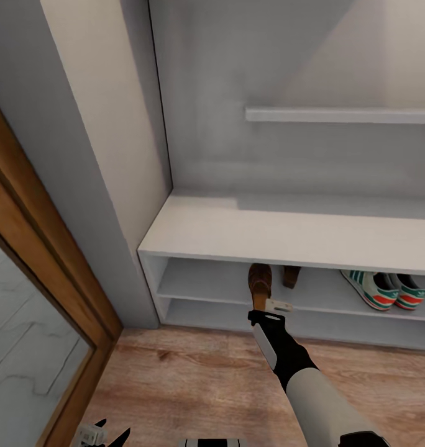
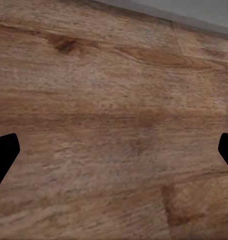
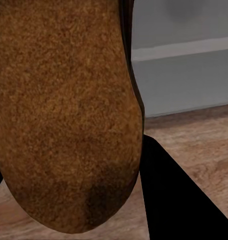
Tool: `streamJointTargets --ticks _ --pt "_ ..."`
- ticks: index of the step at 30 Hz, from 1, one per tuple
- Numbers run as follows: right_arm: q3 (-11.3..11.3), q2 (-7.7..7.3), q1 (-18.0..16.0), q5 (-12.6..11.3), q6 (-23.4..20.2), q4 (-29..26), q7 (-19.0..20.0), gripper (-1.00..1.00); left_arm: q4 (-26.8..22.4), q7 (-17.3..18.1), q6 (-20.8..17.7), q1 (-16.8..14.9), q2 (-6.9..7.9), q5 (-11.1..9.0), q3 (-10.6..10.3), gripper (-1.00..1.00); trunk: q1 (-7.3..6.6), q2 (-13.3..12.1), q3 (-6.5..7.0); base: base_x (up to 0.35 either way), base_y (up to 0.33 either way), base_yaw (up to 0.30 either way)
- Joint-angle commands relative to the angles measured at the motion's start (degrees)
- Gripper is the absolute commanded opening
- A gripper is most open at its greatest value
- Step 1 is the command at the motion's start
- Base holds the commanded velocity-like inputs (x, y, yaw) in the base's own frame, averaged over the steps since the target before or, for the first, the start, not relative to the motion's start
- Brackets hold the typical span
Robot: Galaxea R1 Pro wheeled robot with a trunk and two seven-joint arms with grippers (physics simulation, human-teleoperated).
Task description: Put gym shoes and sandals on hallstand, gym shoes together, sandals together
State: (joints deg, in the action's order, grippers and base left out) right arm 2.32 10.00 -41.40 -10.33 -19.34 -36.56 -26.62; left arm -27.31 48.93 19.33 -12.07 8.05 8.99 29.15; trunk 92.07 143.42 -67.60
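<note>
The grey hallstand (image 1: 287, 233) stands ahead, with an open shelf under its bench top. Both gym shoes (image 1: 386, 290), white with green stripes, sit side by side on that shelf at the right. One brown sandal (image 1: 291, 276) rests on the same shelf, mostly hidden under the bench top. My right gripper (image 1: 266, 305) is shut on the other sandal (image 1: 260, 283), held at the shelf's front edge just left of the first. In the right wrist view its brown sole (image 3: 64, 115) is close up beside a black finger (image 3: 179, 200). My left gripper (image 2: 114, 155) hangs open over the corridor floor (image 2: 114, 90).
A glass door with a wooden frame (image 1: 57, 273) runs along the left. A grey wall column (image 1: 113, 155) meets the hallstand's left end. A floating shelf (image 1: 337, 115) hangs above the bench. Wood plank floor (image 1: 194, 385) lies in front of the rack.
</note>
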Motion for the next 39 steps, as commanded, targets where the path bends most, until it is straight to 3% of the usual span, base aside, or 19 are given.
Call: streamJointTargets --ticks 1,13,33,39 --pt "0.14 0.00 -0.01 -0.56 -0.18 -0.09 -0.45 -1.00 -0.01 0.29 0.27 -0.06 -0.05 0.59 0.47 1.00 -0.01 0.02 -0.05 0.083 0.000 0.000" --pt "0.07 0.00 0.00 -0.56 -0.17 -0.09 -0.45 -1.00 0.00 0.29 0.21 -0.06 -0.05 0.59 0.47 1.00 -0.01 0.02 -0.05 0.267 -0.039 0.000" --pt "0.06 0.00 0.01 -0.48 -0.17 -0.09 -0.45 -1.00 -0.02 0.20 0.18 -0.06 -0.05 0.68 0.47 1.00 -0.01 0.02 -0.05 0.021 -0.004 -0.022" --pt "0.06 0.00 0.01 -0.48 -0.17 -0.09 -0.45 -1.00 -0.02 0.20 0.18 -0.06 -0.05 0.65 0.47 1.00 0.15 0.10 -1.50 0.000 0.000 -0.030"
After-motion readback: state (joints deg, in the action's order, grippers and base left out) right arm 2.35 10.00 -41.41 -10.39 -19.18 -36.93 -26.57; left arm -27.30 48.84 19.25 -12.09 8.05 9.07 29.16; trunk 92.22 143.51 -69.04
